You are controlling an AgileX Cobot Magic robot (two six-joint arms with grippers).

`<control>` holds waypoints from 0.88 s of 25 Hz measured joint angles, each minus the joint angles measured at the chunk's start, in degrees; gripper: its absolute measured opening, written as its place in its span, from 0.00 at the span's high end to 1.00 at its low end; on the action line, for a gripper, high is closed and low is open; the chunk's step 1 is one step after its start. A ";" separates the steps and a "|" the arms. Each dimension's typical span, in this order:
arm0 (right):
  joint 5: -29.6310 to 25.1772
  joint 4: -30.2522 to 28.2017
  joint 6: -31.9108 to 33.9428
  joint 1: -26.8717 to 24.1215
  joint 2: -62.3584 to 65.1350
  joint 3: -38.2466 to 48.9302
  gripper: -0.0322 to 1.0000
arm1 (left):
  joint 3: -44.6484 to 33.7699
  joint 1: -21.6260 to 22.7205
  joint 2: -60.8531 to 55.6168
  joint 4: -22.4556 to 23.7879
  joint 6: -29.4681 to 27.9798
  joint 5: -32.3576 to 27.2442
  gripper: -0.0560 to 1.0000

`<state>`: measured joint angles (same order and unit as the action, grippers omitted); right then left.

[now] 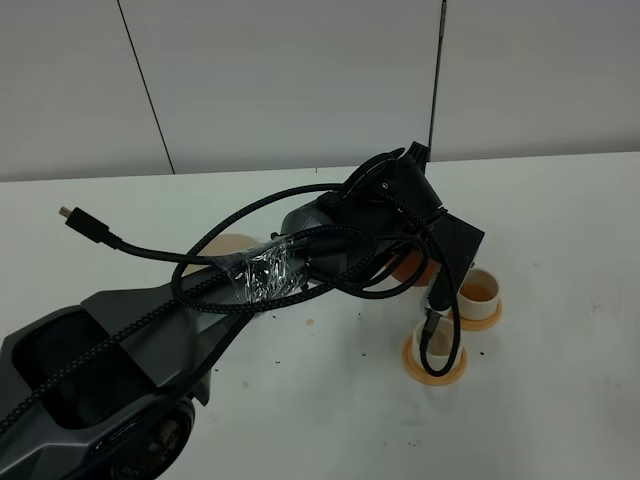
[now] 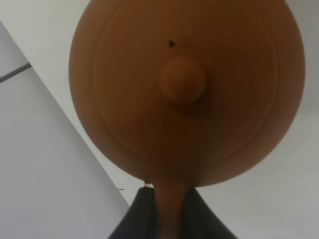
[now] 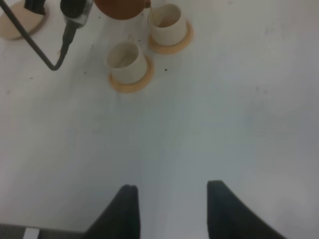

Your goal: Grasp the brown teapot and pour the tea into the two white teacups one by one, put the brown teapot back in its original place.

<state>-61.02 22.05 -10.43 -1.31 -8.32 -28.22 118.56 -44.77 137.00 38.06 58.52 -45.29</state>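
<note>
The brown teapot (image 2: 184, 94) fills the left wrist view with its lid knob facing the camera. My left gripper (image 2: 169, 201) is shut on the loop handle. From above, only a sliver of the teapot (image 1: 412, 268) shows under the left wrist, held over the table beside the far white teacup (image 1: 480, 292), which has brownish liquid inside. The near teacup (image 1: 440, 352) is partly hidden behind a dangling cable. Both teacups (image 3: 127, 60) (image 3: 167, 22) stand on orange coasters. The beige saucer (image 1: 232, 246) lies bare under the arm. My right gripper (image 3: 172, 209) hangs open over bare table.
Black cables (image 1: 200, 275) loop around the left arm, and one plug end (image 1: 430, 330) hangs over the near teacup. A loose cable tip (image 1: 72, 217) sticks out at the left. The white table (image 1: 560, 220) meets a grey wall at the back.
</note>
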 joint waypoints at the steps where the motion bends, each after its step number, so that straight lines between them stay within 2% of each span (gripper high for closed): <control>1: 0.00 0.00 0.00 0.00 0.00 0.00 0.66 | 0.00 0.00 0.00 0.00 0.00 0.00 0.79; 22: 0.00 0.00 0.00 0.00 0.00 0.00 0.66 | 0.00 -0.04 0.00 0.61 0.30 1.40 0.79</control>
<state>-61.02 22.05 -10.43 -1.31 -8.32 -28.22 118.56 -44.81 137.00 38.67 58.81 -43.89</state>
